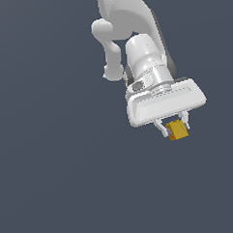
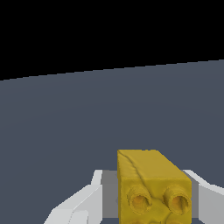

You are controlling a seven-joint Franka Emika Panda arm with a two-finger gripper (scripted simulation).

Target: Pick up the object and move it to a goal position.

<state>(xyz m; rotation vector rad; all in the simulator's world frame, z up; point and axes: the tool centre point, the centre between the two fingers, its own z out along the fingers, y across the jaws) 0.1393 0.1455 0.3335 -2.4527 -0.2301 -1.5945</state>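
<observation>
The object is a small yellow-orange boxy block (image 1: 177, 129) with darker round markings on one face. It sits between the two white fingers of my gripper (image 1: 176, 129), at the exterior view's right of centre. The gripper is shut on the block, and the white arm reaches down to it from the top of the exterior view. In the wrist view the block (image 2: 151, 183) fills the space between the white fingers (image 2: 83, 203). The arm and gripper tilt, and the block appears lifted off the grey surface. No goal marker shows in either view.
A plain dark grey floor (image 1: 57, 155) fills the exterior view around the arm. In the wrist view the grey surface (image 2: 87, 113) ends at a straight edge with black beyond it.
</observation>
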